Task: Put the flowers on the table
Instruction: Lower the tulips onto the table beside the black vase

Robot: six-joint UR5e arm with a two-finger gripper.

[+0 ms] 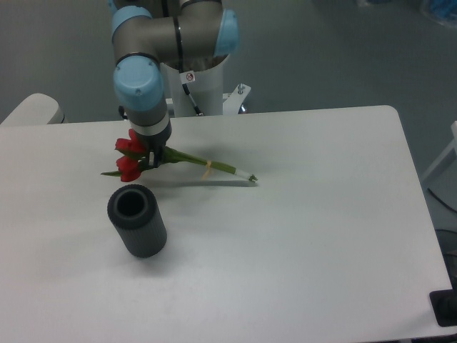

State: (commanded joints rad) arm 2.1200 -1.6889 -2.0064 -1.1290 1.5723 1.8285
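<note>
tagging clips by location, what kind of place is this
Probably a robotics lab or test room: a robot arm on a white pedestal stands behind a plain white table, over a bare grey floor, with only flowers and a vase as props.

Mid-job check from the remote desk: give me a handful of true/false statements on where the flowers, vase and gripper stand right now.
1. The flowers are inside the vase. False: they are outside it, behind it near the gripper.
2. The vase stands upright on the table with its opening empty. True.
3. The stem tips point toward the right side of the picture. True.
4. The gripper is far from the flowers, over the right edge of the table. False: it is at the stems just beside the red buds.
5. The buds are yellow. False: they are red.
</note>
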